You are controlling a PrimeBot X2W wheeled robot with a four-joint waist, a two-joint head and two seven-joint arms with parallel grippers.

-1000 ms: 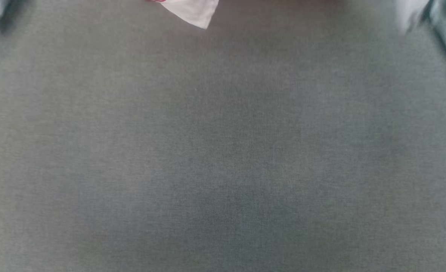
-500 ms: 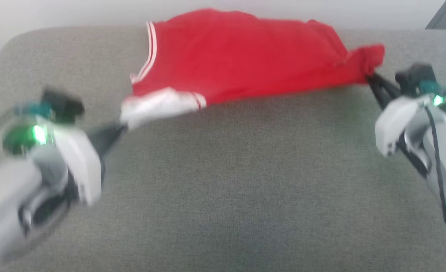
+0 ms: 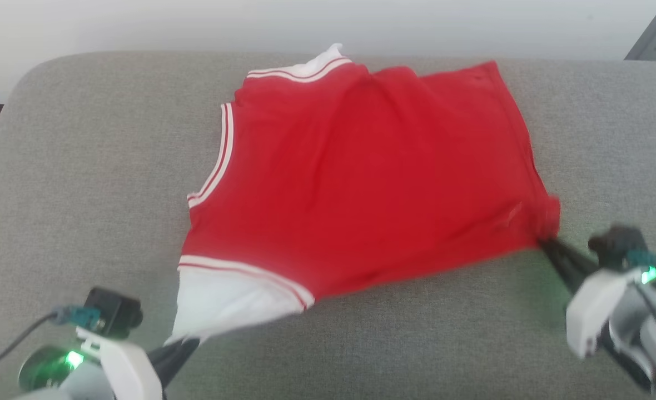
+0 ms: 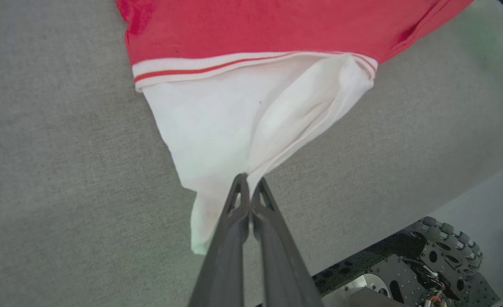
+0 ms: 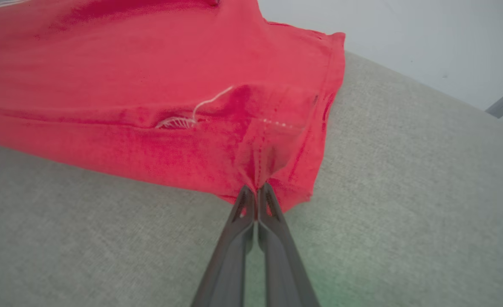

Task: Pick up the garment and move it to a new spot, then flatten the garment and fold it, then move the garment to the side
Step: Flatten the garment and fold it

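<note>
The garment (image 3: 361,183) lies spread on a grey padded surface (image 3: 83,166), its plain red side facing up. It reaches from near the far edge of the pad down towards both grippers. Red-white stripe trim (image 3: 217,161) runs along its left side, and more trim shows at the far edge.

The left gripper (image 4: 248,181) sits at the lower left of the head view. Its two dark fingers are pressed together on the tip of the white sleeve end (image 4: 217,128), which is drawn out to a point towards it. A loose flap of white cloth hangs beside the fingers.

The right gripper (image 5: 256,189) sits at the lower right of the head view. Its fingers are likewise closed, pinching the near right corner of the red hem, and the cloth bunches into small folds at the pinch. A stray white thread (image 5: 200,111) lies on the fabric just beyond that corner.

The garment's near edge is stretched between the two pinched points, and the rest of the cloth lies beyond them on the pad. That edge is raised off the surface at the grips. Part of the robot's wheeled base (image 4: 426,264) shows in the left wrist view, below the pad's edge.
</note>
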